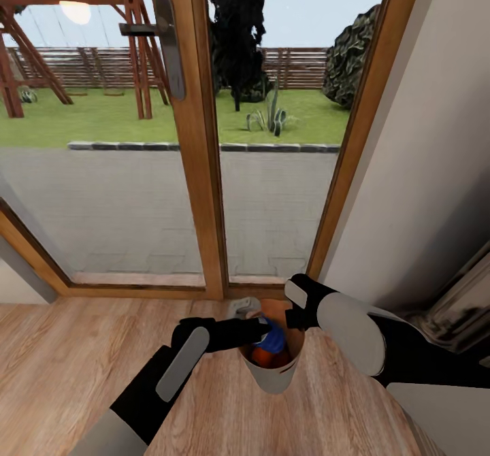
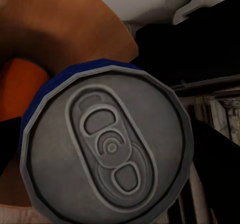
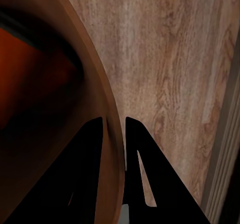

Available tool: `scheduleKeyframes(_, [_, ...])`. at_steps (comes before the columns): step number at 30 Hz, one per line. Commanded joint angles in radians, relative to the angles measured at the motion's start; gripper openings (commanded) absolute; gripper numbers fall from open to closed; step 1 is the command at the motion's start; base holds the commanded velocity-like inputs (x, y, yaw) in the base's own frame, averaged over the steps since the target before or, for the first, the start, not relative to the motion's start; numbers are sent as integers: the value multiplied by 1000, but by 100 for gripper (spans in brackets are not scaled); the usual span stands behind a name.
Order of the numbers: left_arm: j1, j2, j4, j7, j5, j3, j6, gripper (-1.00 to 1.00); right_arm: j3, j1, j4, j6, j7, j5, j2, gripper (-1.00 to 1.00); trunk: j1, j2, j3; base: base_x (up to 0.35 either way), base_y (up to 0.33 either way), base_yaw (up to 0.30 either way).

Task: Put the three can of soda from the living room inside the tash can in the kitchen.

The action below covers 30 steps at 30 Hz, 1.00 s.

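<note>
The right tool has its two dark fingers closed onto the rim of the tash can, one finger inside the brown wall and one outside, so the thin wall sits pinched between them. In the head view this tool comes in from the right and meets the far edge of the bin, which stands on the pale wood floor just in front of the wood-framed glass doors.

The left tool reaches in from the left over the bin's mouth and is closed on the dark blue can of soda. Its wrist camera looks straight at the can's grey top (pull tab and stamped oval are plain to see), with the blue side showing along one edge; the dark fingers themselves show at the left and right sides of the can there.

The blue can sits at the opening of the bin, partly below the rim. Beneath it an orange can lies inside; the left wrist view shows orange beside the blue can against the glossy brown inner wall. Whether a second orange can is there I cannot tell.

A steel appliance stands near, to the right.
</note>
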<state>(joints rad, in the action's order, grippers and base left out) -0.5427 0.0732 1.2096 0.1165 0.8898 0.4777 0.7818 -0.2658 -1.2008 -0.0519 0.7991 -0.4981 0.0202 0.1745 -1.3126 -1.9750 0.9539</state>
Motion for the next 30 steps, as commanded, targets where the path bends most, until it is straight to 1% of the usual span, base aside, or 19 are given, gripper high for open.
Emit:
scheduleKeyframes(1, [0,2,-6,-1,-3,1,-7,-100,-8,0,0,-3,3,-8,0,-100,0,0,0,0,0,0])
scheduleKeyframes(9, [-2,12,-61,4,-33,20,-56,-100,-8,1,0,-3,3,-8,0,-100,0,0,0,0,0,0])
scheduleKeyframes(12, [-2,13,-78,5,-39,23,-69,-100,-9,1,0,-3,3,-7,0,-100,0,0,0,0,0,0])
scheduleKeyframes(20, [-2,18,-108,6,-44,26,-103,-100,-9,3,0,-3,9,-8,0,-100,0,0,0,0,0,0])
scheduleKeyframes(24, [-3,23,-130,6,-44,27,-128,-100,-9,3,0,-3,10,-8,0,-100,0,0,0,0,0,0])
scheduleKeyframes(30, [-3,31,-154,6,-45,28,-146,-100,-8,7,0,-3,10,-7,0,-100,0,0,0,0,0,0])
